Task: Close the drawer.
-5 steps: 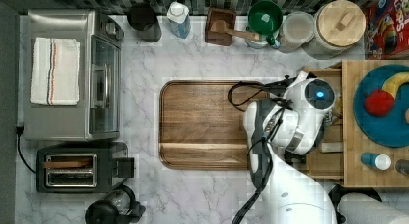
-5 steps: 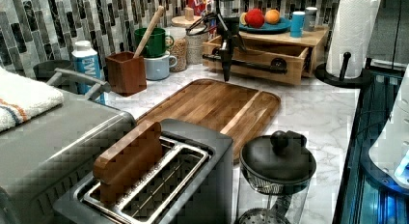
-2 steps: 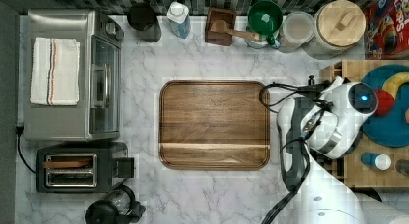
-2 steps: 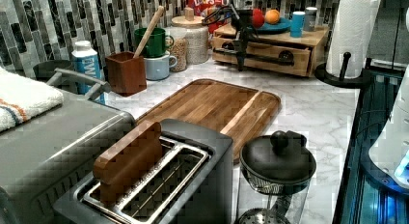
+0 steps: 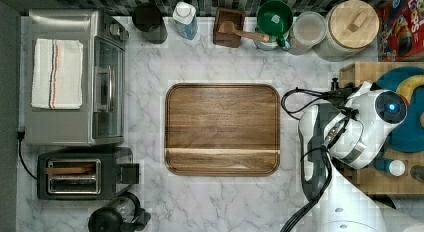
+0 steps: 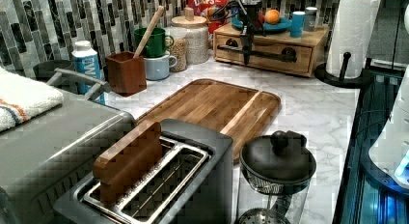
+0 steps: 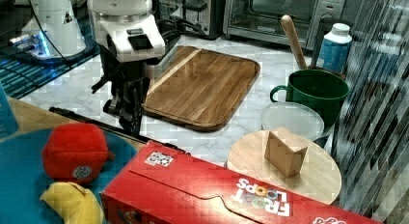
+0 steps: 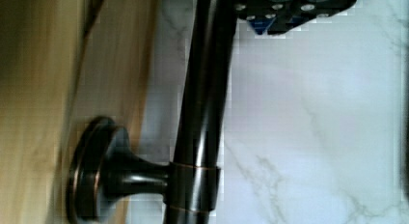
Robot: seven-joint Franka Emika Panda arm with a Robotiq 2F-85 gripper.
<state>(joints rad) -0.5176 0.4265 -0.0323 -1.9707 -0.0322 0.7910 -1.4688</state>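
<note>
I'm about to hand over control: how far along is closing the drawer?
Nearly done, it seems. In the left view the drawer front sits about flush with its wooden cabinet, with no tray sticking out. The gripper is at the black bar handle. What's left: confirm the drawer is fully seated, then back the gripper away.
</note>
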